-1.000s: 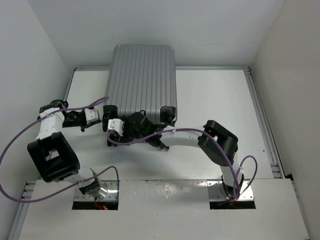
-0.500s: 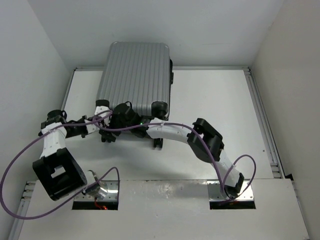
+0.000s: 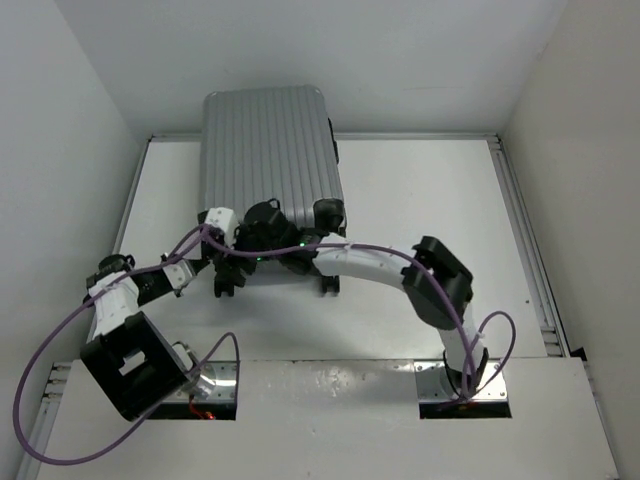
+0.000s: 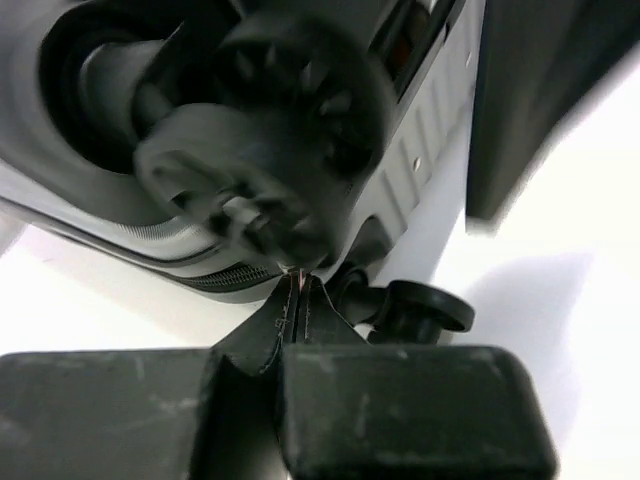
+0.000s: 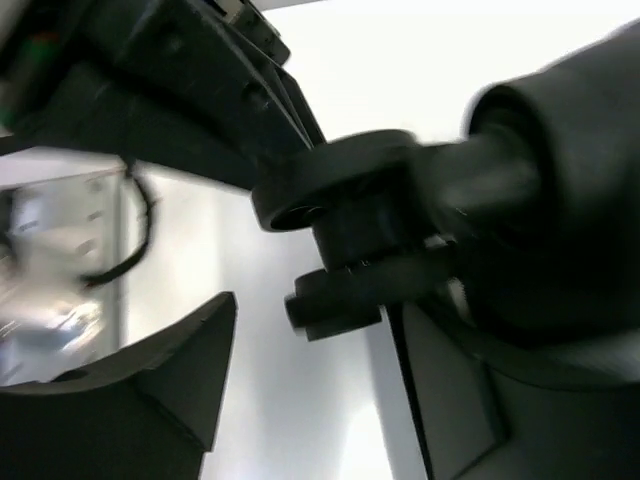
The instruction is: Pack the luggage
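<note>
**Crowding the wheeled end of the large silver-grey ribbed hard-shell luggage (image 3: 268, 150)**

Left gripper (image 4: 295, 305): clenched. The black fingers are pressed together with only a thin seam between them, and nothing is held. The tip sits just under a black ribbed plastic wheel (image 4: 270, 150), which is blurred; I cannot tell whether they touch. A second small black caster (image 4: 420, 310) sits just right of the tip.

Right gripper (image 5: 312, 345): released. The black fingers (image 5: 150, 400) stand well apart. A black caster stem (image 5: 345, 215) lies across the gap beyond them; I cannot tell whether it touches them, and the view is blurred.

Overhead: both wrists meet at the near left corner of the luggage. The curved white forearm of the right arm (image 3: 360, 262) reaches across from the right. A thin purple cable (image 3: 45, 330) loops out beside the left arm.

Luggage: ribbed face up on the far left part of the flat white table (image 3: 430, 190). Its wheels point toward the arms and its far end is at the table's back edge.
</note>
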